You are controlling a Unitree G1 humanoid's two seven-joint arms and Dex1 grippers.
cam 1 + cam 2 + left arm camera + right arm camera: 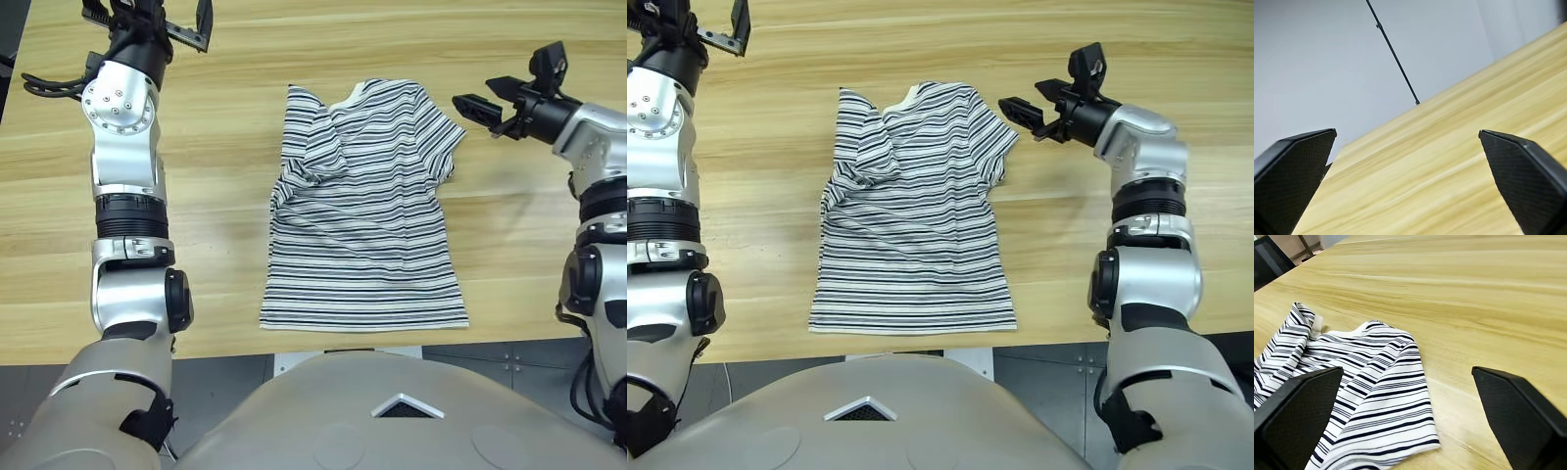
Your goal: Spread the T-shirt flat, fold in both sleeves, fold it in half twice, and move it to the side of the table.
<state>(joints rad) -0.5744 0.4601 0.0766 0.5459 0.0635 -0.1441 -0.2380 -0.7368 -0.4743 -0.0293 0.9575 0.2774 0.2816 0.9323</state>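
A black-and-white striped T-shirt (364,206) lies on the wooden table (225,196), collar away from me and hem near the front edge. Its left sleeve is folded in over the chest; its right sleeve (1382,396) lies spread out. My right gripper (495,98) hovers open just right of that sleeve, fingers pointing at it. My left gripper (157,18) is held open far back on the left, well away from the shirt, with nothing between its fingers (1298,171).
Bare wood surrounds the shirt on both sides and behind it. The table's front edge (323,351) runs just below the hem. A thin dark rod (1393,54) stands beyond the far table edge against a pale wall.
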